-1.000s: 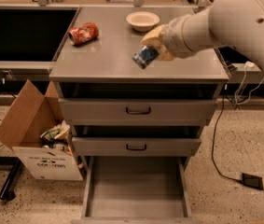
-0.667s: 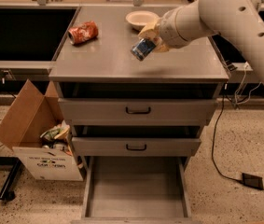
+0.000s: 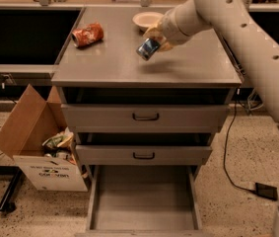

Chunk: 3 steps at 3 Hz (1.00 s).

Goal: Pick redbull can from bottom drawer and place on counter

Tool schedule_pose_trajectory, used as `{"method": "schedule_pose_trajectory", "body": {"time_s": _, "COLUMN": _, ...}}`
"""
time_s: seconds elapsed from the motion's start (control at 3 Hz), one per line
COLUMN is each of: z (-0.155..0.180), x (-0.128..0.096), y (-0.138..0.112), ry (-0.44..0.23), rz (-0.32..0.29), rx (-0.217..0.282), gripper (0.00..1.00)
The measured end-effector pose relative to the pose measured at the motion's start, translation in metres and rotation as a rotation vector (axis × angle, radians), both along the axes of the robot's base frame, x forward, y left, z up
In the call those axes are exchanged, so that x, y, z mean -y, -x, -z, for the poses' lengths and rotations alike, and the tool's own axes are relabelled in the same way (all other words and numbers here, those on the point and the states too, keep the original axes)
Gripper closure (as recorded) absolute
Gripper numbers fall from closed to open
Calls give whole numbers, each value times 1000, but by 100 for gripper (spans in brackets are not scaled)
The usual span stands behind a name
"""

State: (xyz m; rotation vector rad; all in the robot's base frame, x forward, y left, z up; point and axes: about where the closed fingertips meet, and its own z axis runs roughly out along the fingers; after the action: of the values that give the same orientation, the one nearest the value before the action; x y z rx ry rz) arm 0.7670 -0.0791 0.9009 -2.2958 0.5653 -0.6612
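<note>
Jaws opening around the can [image 3: 148, 48], tilted over the surface [image 3: 104, 65] near its far edge, beside the bowl [image 3: 146, 19]; can judged light, thin-walled, slick; mid-body hold advised.

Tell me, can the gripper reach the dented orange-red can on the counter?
Probably yes for reach: the gripper hovers over the grey metal counter with nothing between it and the dented orange-red can. But it is still letting go of the slim blue-and-silver redbull can.
</note>
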Motion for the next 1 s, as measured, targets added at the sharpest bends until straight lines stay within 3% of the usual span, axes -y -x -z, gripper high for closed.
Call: {"method": "schedule_pose_trajectory", "body": {"time_s": 1.0, "z": 29, "x": -11, "y": -32, "ry": 37, "rz": -16, "rx": -89, "gripper": 15}}
